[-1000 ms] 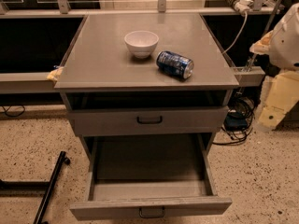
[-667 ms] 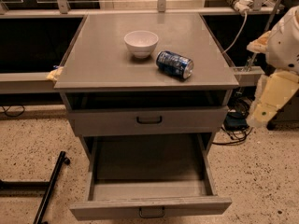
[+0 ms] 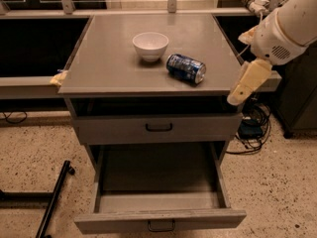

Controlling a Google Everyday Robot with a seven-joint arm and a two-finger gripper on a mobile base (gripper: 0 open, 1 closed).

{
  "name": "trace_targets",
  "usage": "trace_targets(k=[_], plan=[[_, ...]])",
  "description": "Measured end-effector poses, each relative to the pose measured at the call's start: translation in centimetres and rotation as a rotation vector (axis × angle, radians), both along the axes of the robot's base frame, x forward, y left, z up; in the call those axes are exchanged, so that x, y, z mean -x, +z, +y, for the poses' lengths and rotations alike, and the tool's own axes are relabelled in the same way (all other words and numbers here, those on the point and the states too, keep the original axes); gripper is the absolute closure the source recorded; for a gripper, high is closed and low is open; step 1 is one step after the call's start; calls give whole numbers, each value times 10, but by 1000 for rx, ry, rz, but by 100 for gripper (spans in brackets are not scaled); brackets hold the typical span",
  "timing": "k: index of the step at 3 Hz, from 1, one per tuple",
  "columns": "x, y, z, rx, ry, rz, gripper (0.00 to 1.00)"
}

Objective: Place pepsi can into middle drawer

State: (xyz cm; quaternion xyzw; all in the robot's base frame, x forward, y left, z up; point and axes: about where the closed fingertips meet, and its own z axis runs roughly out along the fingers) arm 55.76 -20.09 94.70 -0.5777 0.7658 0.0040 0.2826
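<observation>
The pepsi can (image 3: 185, 68), blue with silver ends, lies on its side on the grey cabinet top (image 3: 109, 63), right of the white bowl. The middle drawer (image 3: 158, 182) is pulled out wide below, its deep tray empty, with a thin loop handle on its front (image 3: 161, 225). My gripper (image 3: 243, 87) hangs from the white arm (image 3: 287, 26) at the cabinet's right front corner. It is to the right of the can, slightly lower in the frame, and apart from it.
A white bowl (image 3: 150, 45) stands upright on the top, left of the can. The upper drawer front (image 3: 158, 128) with a bold black handle is shut. Cables (image 3: 252, 128) lie on the floor at right. A black bar (image 3: 54, 195) lies on the floor at left.
My arm and gripper have moved left, from beside the cabinet to its right front corner, closer to the can. The can, bowl and drawers have not moved.
</observation>
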Motion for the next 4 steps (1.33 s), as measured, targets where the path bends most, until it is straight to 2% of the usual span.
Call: trace_targets(k=[1, 2, 4], plan=[[-49, -12, 12, -71, -39, -6, 0], [-84, -26, 22, -116, -51, -5, 0], [-147, -64, 43, -177, -58, 53, 0]])
